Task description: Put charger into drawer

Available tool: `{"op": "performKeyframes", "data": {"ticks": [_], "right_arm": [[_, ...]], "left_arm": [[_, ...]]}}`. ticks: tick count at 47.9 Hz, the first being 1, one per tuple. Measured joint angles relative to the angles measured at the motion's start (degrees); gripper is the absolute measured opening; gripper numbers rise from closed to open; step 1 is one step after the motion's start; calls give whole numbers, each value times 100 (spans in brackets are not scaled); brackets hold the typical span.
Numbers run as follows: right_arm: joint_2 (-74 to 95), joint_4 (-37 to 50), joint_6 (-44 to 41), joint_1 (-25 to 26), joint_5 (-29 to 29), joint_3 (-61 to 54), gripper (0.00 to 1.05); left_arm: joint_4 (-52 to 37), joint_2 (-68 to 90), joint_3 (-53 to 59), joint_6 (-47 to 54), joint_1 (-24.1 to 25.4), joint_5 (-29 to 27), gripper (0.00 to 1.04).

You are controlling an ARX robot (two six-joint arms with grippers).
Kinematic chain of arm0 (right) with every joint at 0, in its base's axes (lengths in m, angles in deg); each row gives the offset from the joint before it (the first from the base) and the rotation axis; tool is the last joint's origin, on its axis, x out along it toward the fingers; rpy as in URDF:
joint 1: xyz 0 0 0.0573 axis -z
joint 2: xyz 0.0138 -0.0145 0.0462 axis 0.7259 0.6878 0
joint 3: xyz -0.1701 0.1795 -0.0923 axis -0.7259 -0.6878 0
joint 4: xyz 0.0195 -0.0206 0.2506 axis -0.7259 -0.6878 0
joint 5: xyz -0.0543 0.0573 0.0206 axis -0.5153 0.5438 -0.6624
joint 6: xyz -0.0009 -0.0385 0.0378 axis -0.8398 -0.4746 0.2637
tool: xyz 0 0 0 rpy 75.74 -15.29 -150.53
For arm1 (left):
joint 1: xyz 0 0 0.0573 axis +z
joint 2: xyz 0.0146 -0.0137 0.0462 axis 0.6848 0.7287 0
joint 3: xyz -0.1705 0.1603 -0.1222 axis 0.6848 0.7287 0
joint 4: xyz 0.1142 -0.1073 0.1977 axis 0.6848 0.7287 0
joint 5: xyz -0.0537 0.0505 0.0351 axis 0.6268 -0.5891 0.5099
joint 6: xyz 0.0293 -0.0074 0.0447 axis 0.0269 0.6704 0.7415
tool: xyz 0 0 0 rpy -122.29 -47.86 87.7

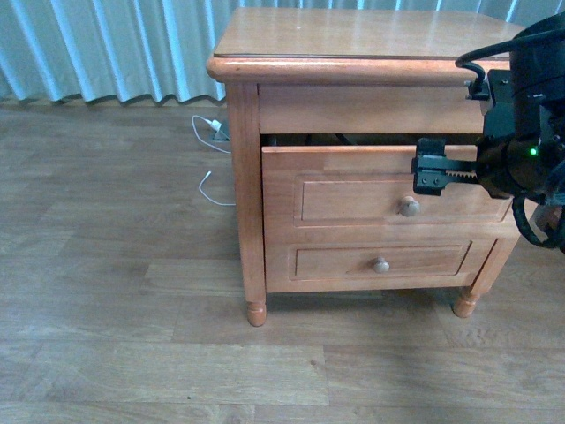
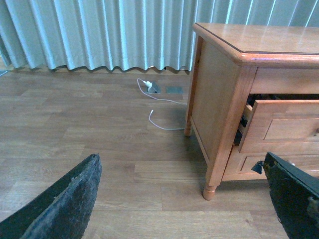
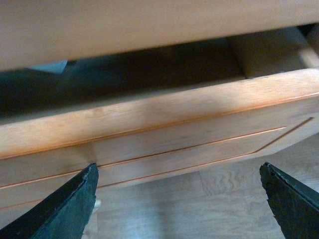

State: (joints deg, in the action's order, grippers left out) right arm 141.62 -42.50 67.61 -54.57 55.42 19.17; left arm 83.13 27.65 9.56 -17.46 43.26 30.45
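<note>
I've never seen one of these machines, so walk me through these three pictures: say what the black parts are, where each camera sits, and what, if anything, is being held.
The machine is a robot with two arms, each ending in a two-fingered gripper. The front view looks out from its body at a wooden nightstand. The upper drawer is pulled partly open. The right gripper hangs in front of it, near its top edge.

The other two pictures come from cameras on the wrists. The dark wedges at their lower corners are the gripper fingers. The left gripper is open over bare floor. The right is open too, at the drawer front. Neither holds anything.

A thin white cable lies on the floor beside the nightstand. A small white charger shows at its end.
</note>
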Motion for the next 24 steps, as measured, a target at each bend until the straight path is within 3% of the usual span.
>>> {"op": "performKeyframes", "data": {"ticks": [24], "right_arm": [[396,527,518,-70,-632,494,97]], "left_arm": [[2,0,0,0,0,0,99]]}}
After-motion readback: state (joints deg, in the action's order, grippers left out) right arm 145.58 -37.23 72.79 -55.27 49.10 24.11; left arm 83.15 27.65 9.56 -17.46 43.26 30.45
